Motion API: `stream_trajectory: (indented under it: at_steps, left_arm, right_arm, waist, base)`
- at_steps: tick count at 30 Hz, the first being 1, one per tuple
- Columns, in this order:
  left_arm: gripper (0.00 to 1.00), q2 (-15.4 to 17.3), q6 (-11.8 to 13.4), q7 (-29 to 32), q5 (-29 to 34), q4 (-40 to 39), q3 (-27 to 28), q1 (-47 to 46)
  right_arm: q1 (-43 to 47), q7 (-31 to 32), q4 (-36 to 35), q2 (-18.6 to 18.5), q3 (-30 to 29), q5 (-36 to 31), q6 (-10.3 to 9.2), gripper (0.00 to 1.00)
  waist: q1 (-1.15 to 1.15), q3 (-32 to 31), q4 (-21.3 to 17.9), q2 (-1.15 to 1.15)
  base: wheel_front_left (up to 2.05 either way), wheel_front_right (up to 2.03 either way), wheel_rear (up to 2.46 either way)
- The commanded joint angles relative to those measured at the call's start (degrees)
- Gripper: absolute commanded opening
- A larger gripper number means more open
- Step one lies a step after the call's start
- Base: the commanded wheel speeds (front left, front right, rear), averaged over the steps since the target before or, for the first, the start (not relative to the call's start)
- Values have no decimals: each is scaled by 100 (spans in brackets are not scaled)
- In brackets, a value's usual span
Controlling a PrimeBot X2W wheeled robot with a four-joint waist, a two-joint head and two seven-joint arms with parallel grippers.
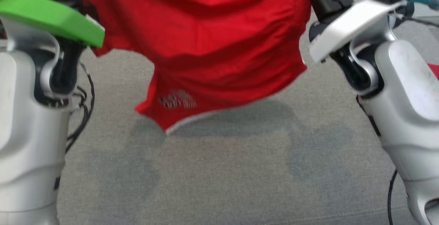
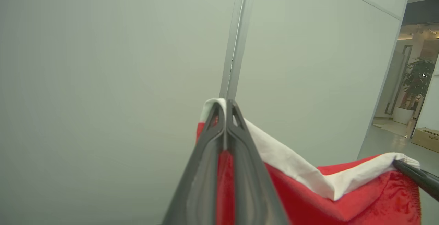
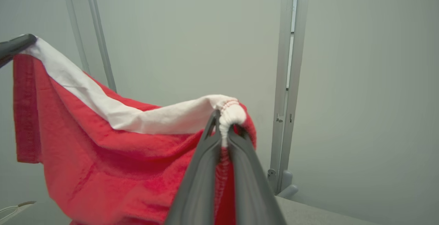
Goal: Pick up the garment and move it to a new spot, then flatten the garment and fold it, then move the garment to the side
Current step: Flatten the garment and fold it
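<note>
The garment (image 1: 212, 46) is a pair of red shorts with a white waistband and a small printed logo on one leg. It hangs in the air above the grey surface, spread between my two arms. My left gripper (image 2: 225, 106) is shut on one end of the waistband, with red cloth (image 2: 325, 197) trailing from it. At the other end, my right gripper (image 3: 223, 118) is shut on the gathered white elastic, and the shorts (image 3: 103, 156) sag below. The waistband droops between the two grips. The legs hang free, clear of the surface.
A grey cloth-covered surface (image 1: 223, 170) lies below the garment. Black cables (image 1: 80, 115) run beside my left arm (image 1: 31, 115). Pale wall panels and a metal post (image 3: 288, 81) stand behind. A doorway with a potted plant (image 2: 416, 81) and a cardboard box (image 2: 427, 137) lie far off.
</note>
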Motion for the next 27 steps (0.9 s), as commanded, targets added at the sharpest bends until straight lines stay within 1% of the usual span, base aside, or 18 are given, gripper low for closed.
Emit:
stream_trajectory:
  at_steps: [1, 2, 5, 7, 10, 14, 17, 21, 24, 27]
  left_arm:
    - [0, 14, -45, -42, 115, 260, -41, -439]
    - [0, 14, -45, -42, 115, 260, -41, -439]
    - [0, -75, -93, -238, 362, 963, -146, -1292]
    - [0, -137, -139, -458, 596, 1420, -242, -1811]
    - [0, -271, -179, -996, 829, 2010, -321, -2442]
    - [0, -466, -269, -1729, 1062, 2678, -476, -2888]
    - [0, -636, -364, -2043, 1113, 3131, -583, -2930]
    - [0, -688, -496, -2235, 1092, 3579, -637, -2823]
    - [0, -677, -562, -2299, 1027, 3702, -580, -2814]
    - [0, -649, -604, -2323, 922, 3608, -443, -2812]
  right_arm:
    - [-438, -196, 343, 78, 50, -123, -5, 0]
    - [-438, -196, 343, 78, 50, -123, -5, 0]
    - [-1350, -771, 1284, 333, 13, -262, -5, 0]
    - [-1916, -1234, 1929, 395, -13, -502, -5, 0]
    - [-2603, -1857, 2788, 499, 53, -877, -6, 0]
    - [-3175, -2122, 3434, 631, -45, -1211, -6, 0]
    - [-3111, -2126, 3334, 701, -204, -1410, -6, 0]
    - [-2781, -2129, 3211, 704, -250, -1548, -6, 0]
    - [-2587, -2131, 3108, 655, -336, -1497, -6, 0]
    - [-2459, -2131, 2994, 619, -312, -1397, -6, 0]
  waist:
    - [0, 588, 147, 66]
    - [0, 588, 147, 66]
    - [0, 950, 256, 66]
    - [0, 1177, 327, 66]
    - [0, 1457, 418, 66]
    - [0, 1931, 517, 66]
    - [0, 2287, 548, 66]
    - [0, 2579, 527, 66]
    - [0, 2652, 498, 66]
    - [0, 2672, 477, 66]
  base:
    - [0, 0, 0]
    - [0, 0, 0]
    - [0, 0, 0]
    - [0, 0, 0]
    - [0, 0, 0]
    - [0, 0, 0]
    - [0, 0, 0]
    - [0, 0, 0]
    - [0, 0, 0]
    - [0, 0, 0]
